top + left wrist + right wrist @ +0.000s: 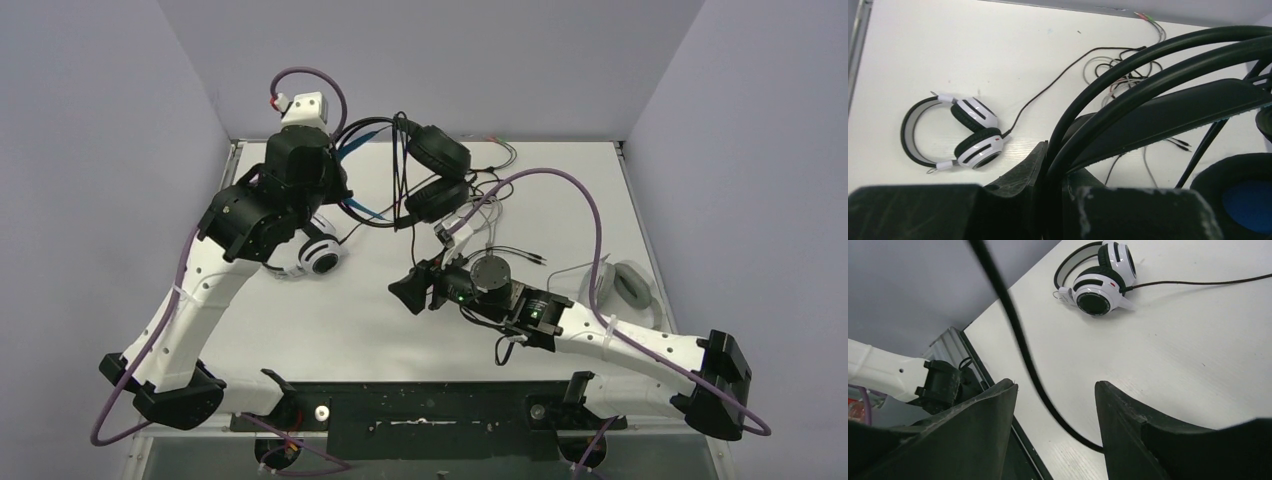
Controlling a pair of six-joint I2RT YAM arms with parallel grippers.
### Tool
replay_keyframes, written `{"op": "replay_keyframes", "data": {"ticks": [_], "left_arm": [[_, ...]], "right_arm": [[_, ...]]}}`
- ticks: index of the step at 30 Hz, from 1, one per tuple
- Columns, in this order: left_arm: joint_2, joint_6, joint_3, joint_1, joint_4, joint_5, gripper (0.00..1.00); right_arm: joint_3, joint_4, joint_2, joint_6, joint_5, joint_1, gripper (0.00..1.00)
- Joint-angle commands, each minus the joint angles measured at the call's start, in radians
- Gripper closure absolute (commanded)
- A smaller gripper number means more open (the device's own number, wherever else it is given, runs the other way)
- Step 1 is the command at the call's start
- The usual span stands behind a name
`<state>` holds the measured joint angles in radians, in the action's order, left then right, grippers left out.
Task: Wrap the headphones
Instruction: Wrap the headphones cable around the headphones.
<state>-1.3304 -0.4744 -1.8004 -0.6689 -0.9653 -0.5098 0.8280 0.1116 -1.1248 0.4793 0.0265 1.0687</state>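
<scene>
The black headphones (438, 152) hang in the air above the table, with my left gripper (1055, 150) shut on their black headband (1158, 107). One ear cup with a blue inside (1248, 197) shows at the lower right. My right gripper (1055, 387) stands open at mid-table (408, 293), and a loose black cable (1018, 335) runs down between its fingers, reaching the right finger's inner edge. White headphones with black cup centres (320, 258) (970, 137) (1098, 282) lie flat under the left arm. A pale grey headset (632, 283) lies at the right.
A tangle of thin dark and pale cables (490, 205) (1120, 70) lies behind my right gripper, with plug ends toward the back edge (500, 145). The left arm's base (940, 382) and the table's near rail show in the right wrist view. Grey walls enclose the table.
</scene>
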Motion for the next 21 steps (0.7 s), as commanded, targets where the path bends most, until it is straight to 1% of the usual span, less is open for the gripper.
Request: {"op": "replay_keyframes", "data": {"ticks": [1, 8, 10, 13, 17, 21], "left_arm": [[0.063, -0.096, -0.095, 0.015, 0.127, 0.111, 1.0], [0.069, -0.15, -0.106, 0.064, 0.123, 0.222, 1.0], [0.074, -0.167, -0.108, 0.079, 0.129, 0.266, 1.0], [0.075, -0.178, -0.127, 0.091, 0.125, 0.313, 1.0], [0.086, -0.193, -0.144, 0.099, 0.122, 0.342, 1.0], [0.092, -0.204, -0.15, 0.108, 0.123, 0.36, 1.0]], "right_arm": [[-0.045, 0.127, 0.011, -0.042, -0.002, 0.002, 0.37], [-0.116, 0.219, 0.022, -0.075, 0.019, -0.001, 0.19], [-0.141, 0.248, 0.027, -0.094, 0.025, -0.004, 0.13], [-0.193, 0.317, 0.032, -0.098, 0.058, -0.043, 0.06], [-0.257, 0.457, 0.008, -0.071, 0.179, -0.141, 0.03], [-0.296, 0.579, -0.044, -0.077, 0.28, -0.197, 0.03]]}}
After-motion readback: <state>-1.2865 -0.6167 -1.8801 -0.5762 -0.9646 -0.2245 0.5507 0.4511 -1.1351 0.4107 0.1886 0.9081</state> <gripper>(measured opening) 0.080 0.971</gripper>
